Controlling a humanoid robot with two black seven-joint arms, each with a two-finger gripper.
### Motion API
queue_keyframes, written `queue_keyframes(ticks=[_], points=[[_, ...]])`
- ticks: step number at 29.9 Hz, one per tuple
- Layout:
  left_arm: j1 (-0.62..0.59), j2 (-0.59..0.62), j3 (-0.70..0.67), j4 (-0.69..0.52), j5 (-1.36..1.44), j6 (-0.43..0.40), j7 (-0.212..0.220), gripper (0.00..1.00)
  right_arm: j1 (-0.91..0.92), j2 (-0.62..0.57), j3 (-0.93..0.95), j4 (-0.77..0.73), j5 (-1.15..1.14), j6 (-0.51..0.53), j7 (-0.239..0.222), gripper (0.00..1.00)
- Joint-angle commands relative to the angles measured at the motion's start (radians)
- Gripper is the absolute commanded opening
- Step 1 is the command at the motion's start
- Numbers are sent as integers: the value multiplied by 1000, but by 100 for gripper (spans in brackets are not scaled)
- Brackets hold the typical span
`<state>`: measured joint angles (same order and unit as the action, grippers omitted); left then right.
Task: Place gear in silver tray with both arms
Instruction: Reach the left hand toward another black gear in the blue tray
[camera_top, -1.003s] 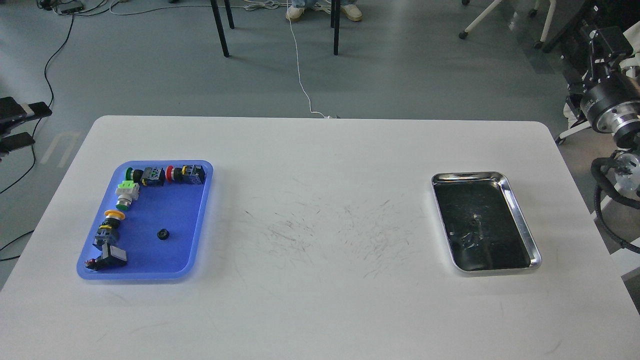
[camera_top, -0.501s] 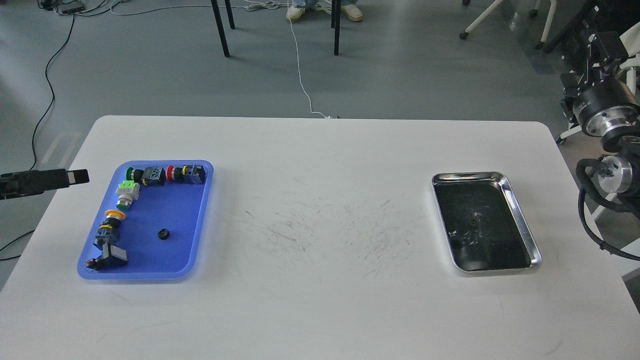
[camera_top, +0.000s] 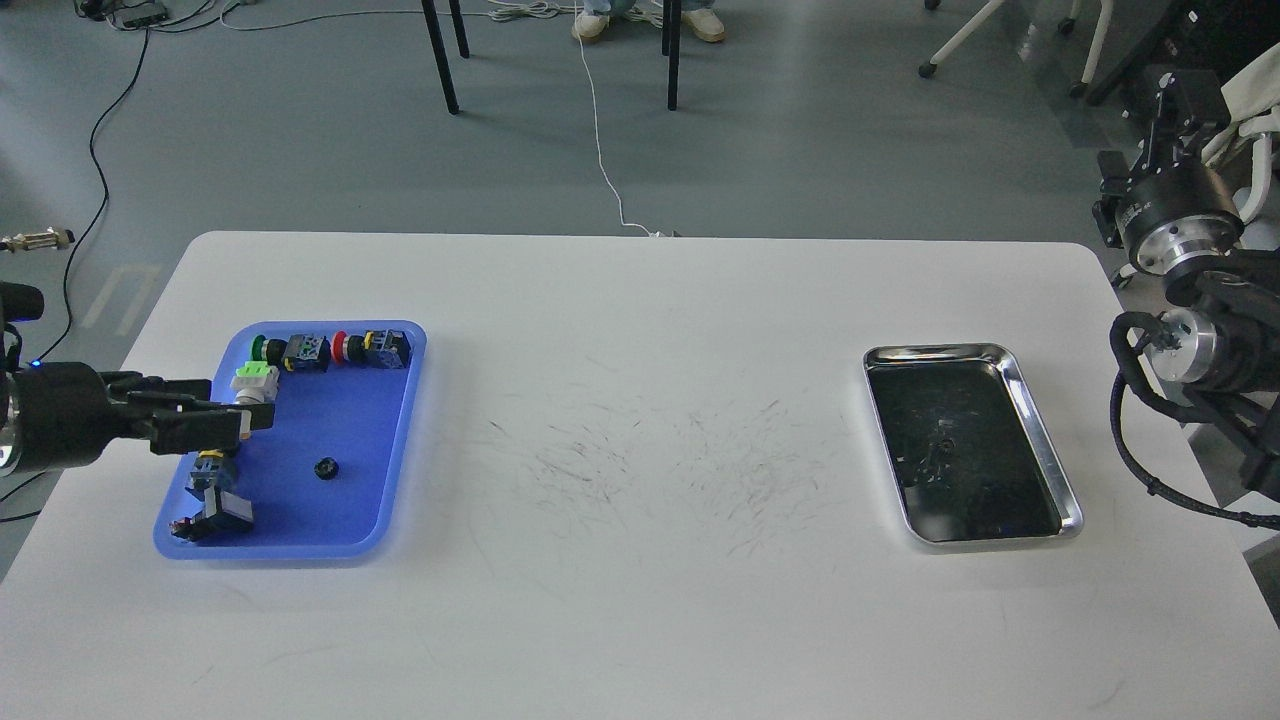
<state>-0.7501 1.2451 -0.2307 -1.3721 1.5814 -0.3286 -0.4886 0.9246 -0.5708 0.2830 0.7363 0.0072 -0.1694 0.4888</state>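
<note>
The left gripper (camera_top: 215, 425) hides part of the buttons along the blue tray's (camera_top: 395, 440) left side. The right arm (camera_top: 1190, 290) is cut off by the right edge, well apart from the silver tray (camera_top: 1045, 455); its gripper is in view. The black gear (camera_top: 325, 467) in the blue tray is too small to show teeth.

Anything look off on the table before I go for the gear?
Nothing spilled or damaged. The gear lies loose on the blue tray floor, apart from the switches lining its edges. The silver tray sits skewed to the table edge. Dark scuffs mark the table's middle.
</note>
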Motion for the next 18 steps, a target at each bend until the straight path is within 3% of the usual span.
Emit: queue_keyframes(ticks=[1, 8, 18], points=[[0, -35, -1, 5, 54, 14, 0, 87, -3, 11, 1, -3, -1, -9, 0, 95], [3, -124, 1, 30, 144, 51, 0, 79, -3, 22, 34, -6, -1, -22, 0, 95], [34, -246, 11, 88, 146, 98, 0, 78, -1, 37, 53, -5, 16, -53, 0, 95]])
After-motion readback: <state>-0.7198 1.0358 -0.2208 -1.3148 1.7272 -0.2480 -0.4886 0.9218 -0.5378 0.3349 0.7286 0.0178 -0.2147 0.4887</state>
